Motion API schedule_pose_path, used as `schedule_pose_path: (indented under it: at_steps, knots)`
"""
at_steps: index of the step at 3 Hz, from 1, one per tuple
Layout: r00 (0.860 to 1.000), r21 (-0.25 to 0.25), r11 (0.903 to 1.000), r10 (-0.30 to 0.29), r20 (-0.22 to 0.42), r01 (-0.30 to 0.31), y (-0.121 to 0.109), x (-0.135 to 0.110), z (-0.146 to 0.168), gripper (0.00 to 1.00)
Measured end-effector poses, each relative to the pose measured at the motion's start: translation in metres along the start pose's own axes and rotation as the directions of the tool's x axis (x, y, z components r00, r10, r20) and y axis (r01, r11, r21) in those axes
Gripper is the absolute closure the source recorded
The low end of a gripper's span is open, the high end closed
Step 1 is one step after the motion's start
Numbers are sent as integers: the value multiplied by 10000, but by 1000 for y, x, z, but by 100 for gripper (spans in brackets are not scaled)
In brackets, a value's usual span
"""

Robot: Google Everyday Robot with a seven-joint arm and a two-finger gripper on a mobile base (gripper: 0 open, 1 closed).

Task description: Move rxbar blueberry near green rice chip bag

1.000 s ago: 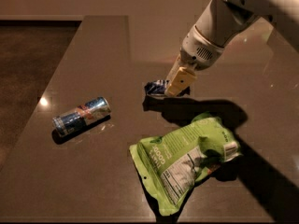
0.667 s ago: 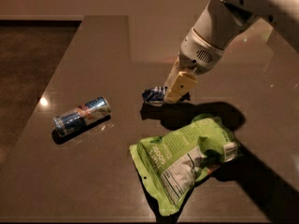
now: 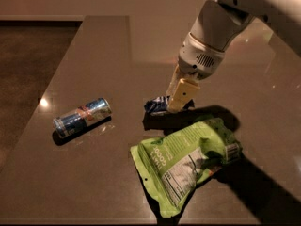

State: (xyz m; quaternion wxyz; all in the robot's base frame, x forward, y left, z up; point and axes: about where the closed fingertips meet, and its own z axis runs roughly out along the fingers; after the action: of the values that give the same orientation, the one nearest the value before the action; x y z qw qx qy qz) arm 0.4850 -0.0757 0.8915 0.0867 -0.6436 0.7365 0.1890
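The rxbar blueberry is a small dark blue crinkled wrapper with white lettering near the middle of the table. My gripper comes down from the upper right, and its yellowish fingers are opening at the bar's right end. The bar hangs just above the tabletop and casts a shadow below it. The green rice chip bag lies flat just in front of the bar, lime green with a white nutrition label. A short gap separates the bar from the bag's top edge.
A blue-and-silver drink can lies on its side at the left. The dark brown table ends at a left edge beside a darker floor. The arm's shadow falls to the right of the bag.
My gripper has moved with the bar toward the camera and slightly right, closer to the green bag. The can and the bag have not moved.
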Motion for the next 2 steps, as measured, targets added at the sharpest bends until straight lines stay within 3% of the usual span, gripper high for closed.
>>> schedule_pose_path:
  at_steps: [2]
  knots:
    - [9994,-248,9995,-191,-299,183,4,4,-2,13]
